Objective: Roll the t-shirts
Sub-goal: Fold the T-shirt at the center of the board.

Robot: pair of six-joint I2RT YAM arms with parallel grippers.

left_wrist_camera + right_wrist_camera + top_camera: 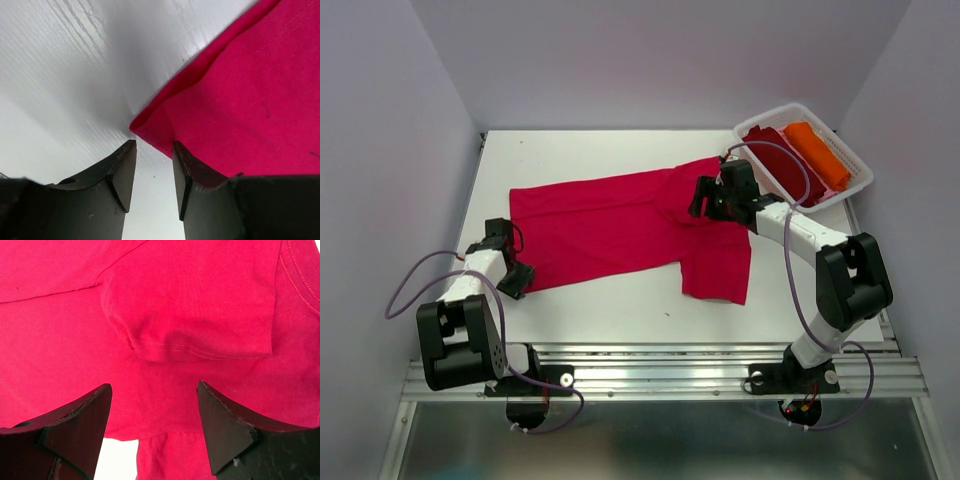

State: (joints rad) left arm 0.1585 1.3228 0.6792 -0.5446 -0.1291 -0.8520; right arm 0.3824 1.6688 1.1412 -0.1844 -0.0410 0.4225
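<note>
T-shirts sit in two places: the crimson-red t-shirt (610, 225) lies spread on the white tabletop (610, 310), while a dark maroon bundle (772, 150) and an orange bundle (817, 152) lie side by side in the white basket (855, 186) at the far right corner. Only the overhead view shows that basket. The left wrist view shows the left gripper (153, 146) with a narrow gap between its jaws, holding nothing, the cloth's folded corner (145, 125) just ahead of its tips. The right wrist view shows the right gripper (155, 390) spread wide over a sleeve (200, 315) folded onto the shirt's body, clamping nothing.
</note>
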